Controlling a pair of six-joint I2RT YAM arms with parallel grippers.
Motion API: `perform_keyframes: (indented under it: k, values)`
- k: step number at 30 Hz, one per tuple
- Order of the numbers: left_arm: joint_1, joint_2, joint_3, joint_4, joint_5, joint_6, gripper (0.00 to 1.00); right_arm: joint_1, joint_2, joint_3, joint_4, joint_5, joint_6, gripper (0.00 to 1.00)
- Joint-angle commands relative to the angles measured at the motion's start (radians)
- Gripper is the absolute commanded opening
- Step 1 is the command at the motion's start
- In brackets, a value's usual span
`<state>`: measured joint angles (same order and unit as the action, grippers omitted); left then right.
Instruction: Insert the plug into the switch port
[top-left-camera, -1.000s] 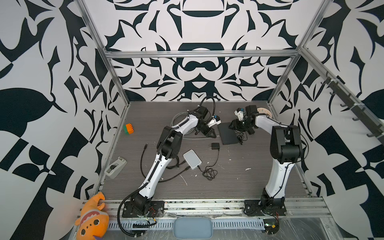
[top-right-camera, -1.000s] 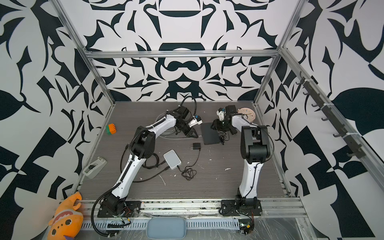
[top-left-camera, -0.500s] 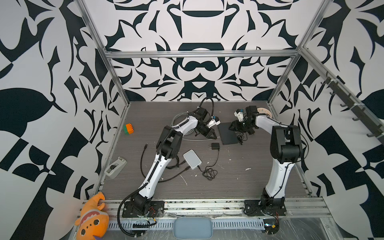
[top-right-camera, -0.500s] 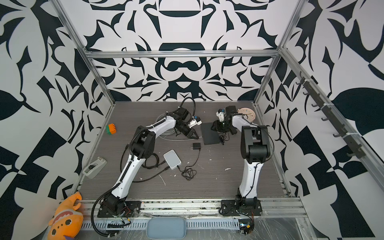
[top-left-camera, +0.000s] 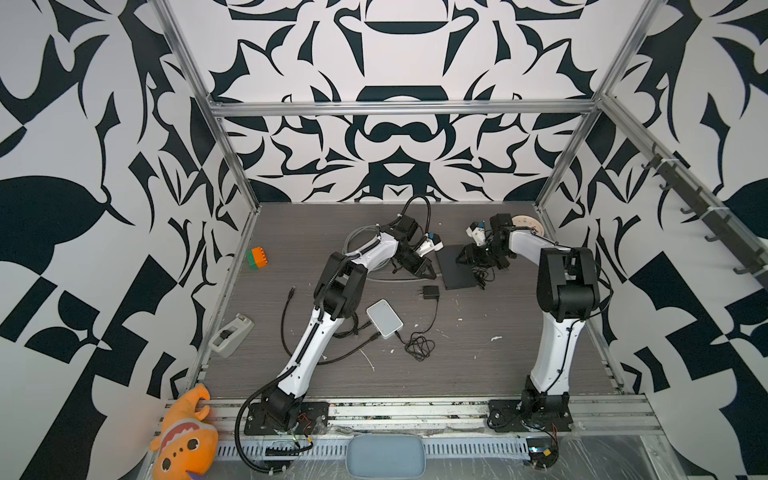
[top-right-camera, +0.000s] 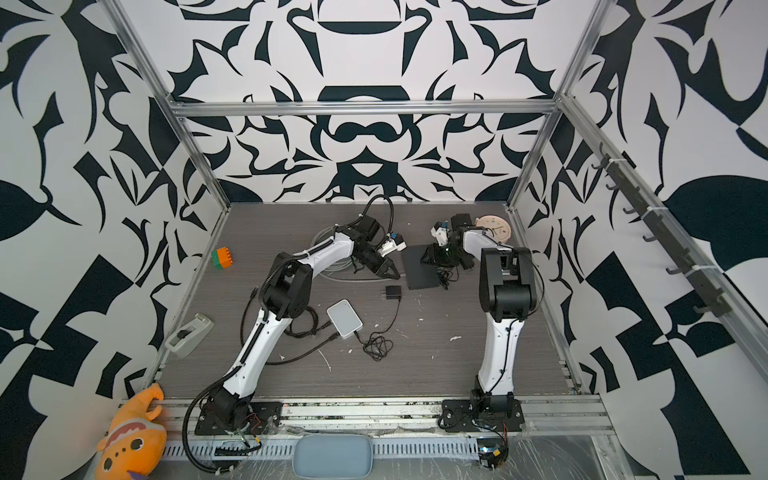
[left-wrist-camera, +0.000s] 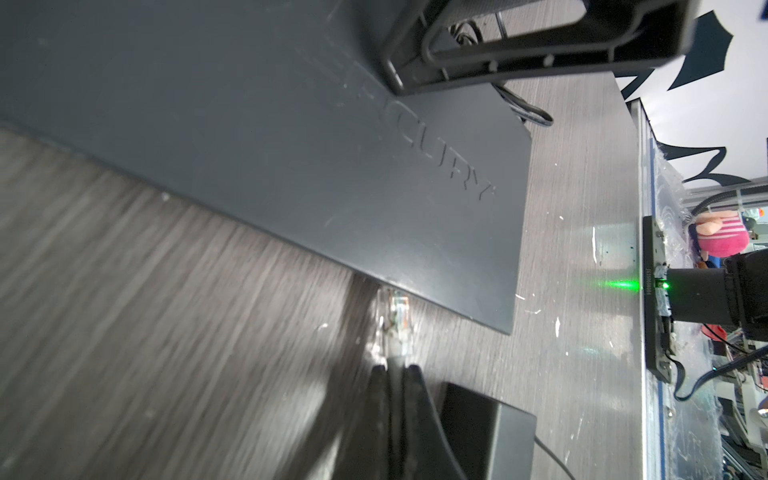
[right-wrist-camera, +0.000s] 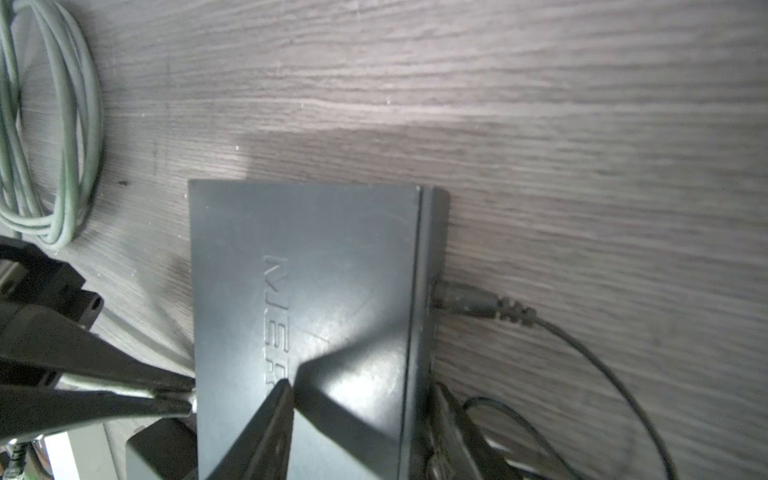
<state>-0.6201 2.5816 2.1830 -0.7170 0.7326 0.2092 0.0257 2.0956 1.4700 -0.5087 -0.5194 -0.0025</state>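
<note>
The switch is a flat dark box lying on the table. Its upper face fills much of the left wrist view. My left gripper is shut on the grey cable just behind the clear plug. The plug's tip touches the switch's side edge, and whether it sits in a port is hidden. My right gripper stands open. One of its fingers rests on the switch's top and the other stands beside the rear edge.
A power cord is plugged into the switch's rear edge. A black adapter lies close to my left gripper. A white box, a coiled grey cable, an orange-green block and a tape dispenser lie further off.
</note>
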Motion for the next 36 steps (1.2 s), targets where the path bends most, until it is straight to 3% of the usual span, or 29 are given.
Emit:
perform_keyframes:
  k: [1,7,18,23,36]
  values:
    - [-0.022,-0.028,-0.024,0.028,0.026,-0.008,0.0,0.009,0.008,0.029,-0.078,-0.067,-0.031,0.51]
    - [-0.043,-0.084,-0.106,0.097,-0.036,0.004,0.0,0.009,0.035,0.06,-0.147,-0.127,-0.086,0.51]
    - [-0.047,-0.157,-0.231,0.264,-0.077,-0.036,0.0,0.009,0.044,0.061,-0.179,-0.126,-0.089,0.49]
    - [-0.015,-0.161,-0.249,0.31,-0.056,-0.083,0.0,0.009,0.044,0.061,-0.192,-0.132,-0.103,0.48]
    - [-0.049,-0.161,-0.23,0.309,-0.062,-0.043,0.0,0.009,0.046,0.054,-0.181,-0.181,-0.097,0.47]
